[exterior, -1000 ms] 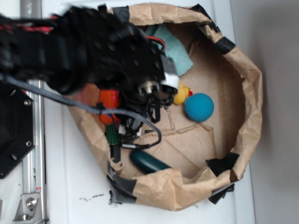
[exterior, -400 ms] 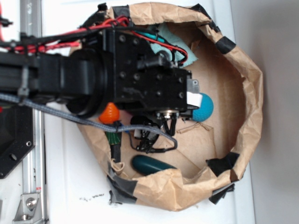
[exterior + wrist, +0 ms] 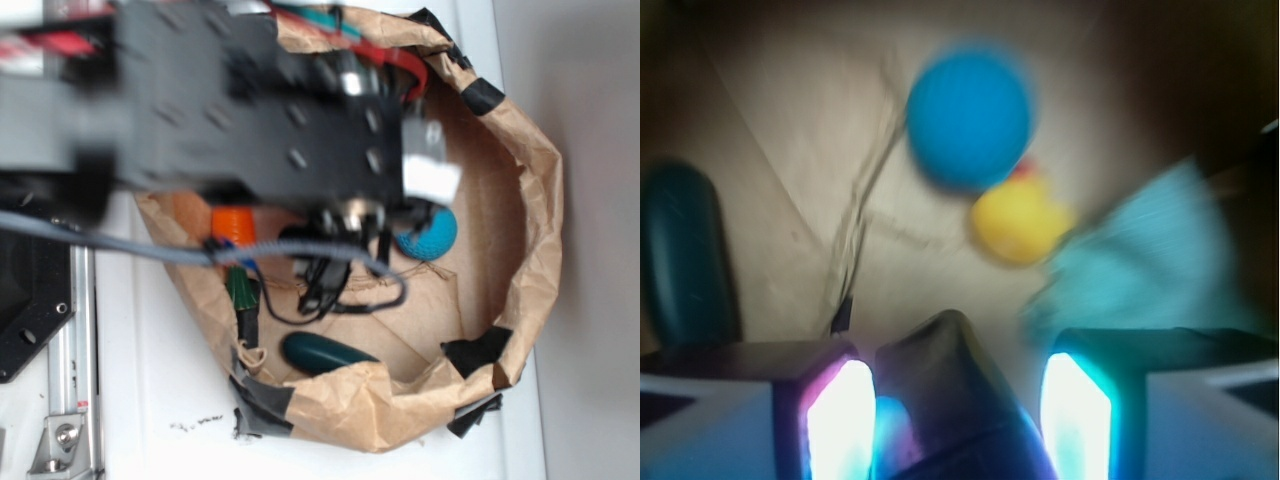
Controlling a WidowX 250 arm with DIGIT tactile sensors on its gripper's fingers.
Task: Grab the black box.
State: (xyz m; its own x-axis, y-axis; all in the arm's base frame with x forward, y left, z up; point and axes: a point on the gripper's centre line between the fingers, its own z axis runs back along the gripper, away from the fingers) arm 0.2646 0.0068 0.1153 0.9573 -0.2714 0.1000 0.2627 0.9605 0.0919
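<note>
In the wrist view the gripper [image 3: 958, 400] stands with its two lit fingers [image 3: 838, 420] spread apart and the black box [image 3: 950, 400] between them; whether either finger touches the box cannot be told through the blur. Beyond lie a blue ball [image 3: 968, 115], a yellow duck [image 3: 1018, 222], a teal cloth [image 3: 1145, 255] and a dark green oblong toy [image 3: 685, 255], all in the paper bag [image 3: 520, 250].

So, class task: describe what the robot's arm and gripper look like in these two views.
The arm is blocky black metal dotted with screws, carrying red wires on top, a grey braided cable beneath and a white label at its end. The gripper has black fingers whose inner pads glow white, tinted pink and cyan.
</note>
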